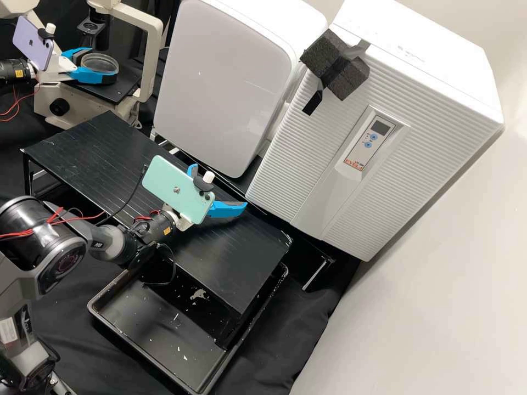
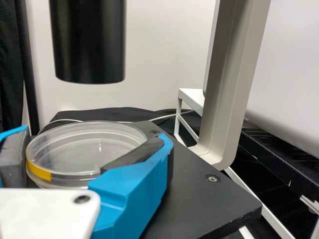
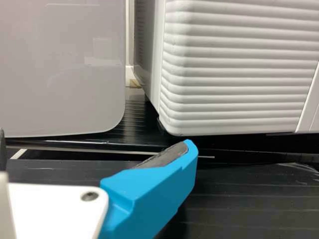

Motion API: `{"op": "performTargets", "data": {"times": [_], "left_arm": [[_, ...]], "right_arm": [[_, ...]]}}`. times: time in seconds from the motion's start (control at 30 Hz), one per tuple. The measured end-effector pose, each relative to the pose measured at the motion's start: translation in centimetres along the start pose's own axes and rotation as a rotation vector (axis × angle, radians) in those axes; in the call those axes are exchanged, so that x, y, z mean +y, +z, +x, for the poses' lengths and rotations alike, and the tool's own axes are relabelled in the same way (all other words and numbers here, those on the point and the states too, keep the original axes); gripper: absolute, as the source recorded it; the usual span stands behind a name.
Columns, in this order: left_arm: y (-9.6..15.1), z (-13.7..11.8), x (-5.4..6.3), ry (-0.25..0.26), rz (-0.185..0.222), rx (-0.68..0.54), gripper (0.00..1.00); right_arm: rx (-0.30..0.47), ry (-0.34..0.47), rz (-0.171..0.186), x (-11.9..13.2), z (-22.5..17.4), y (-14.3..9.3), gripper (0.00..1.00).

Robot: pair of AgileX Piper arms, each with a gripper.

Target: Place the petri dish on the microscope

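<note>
In the high view, my left gripper (image 1: 102,65) is at the upper left, shut on the clear round petri dish (image 1: 97,61) at the microscope (image 1: 154,60). The left wrist view shows the left gripper (image 2: 94,138) with its pads against both sides of the petri dish (image 2: 82,152), which has a yellow mark on its wall. The dish is level, over the black stage (image 2: 204,201); its underside is hidden. My right gripper (image 1: 219,187) stands open above the black rack, nothing between its fingers. In the right wrist view, the right gripper (image 3: 97,141) is spread wide.
A black microscope tube (image 2: 88,45) hangs above and beyond the dish, with a pale upright arm (image 2: 232,74) beside the stage. The black rack (image 1: 241,258) spans the middle, partly over a black tray (image 1: 112,329). Two white appliances (image 1: 230,71) (image 1: 417,120) stand behind the rack.
</note>
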Motion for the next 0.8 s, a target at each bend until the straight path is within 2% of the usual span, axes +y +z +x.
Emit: {"op": "performTargets", "data": {"times": [0.57, 0.8], "left_arm": [[0.0, -0.1, -0.3, -0.004, -0.002, -0.004, 1.00], [0.5, -1.6, -0.5, 0.004, -0.009, -0.018, 1.00]], "right_arm": [[0.000, 0.000, 0.000, 0.0, 0.0, 0.0, 1.00], [0.000, 0.000, 0.000, 0.0, 0.0, 0.0, 1.00]]}}
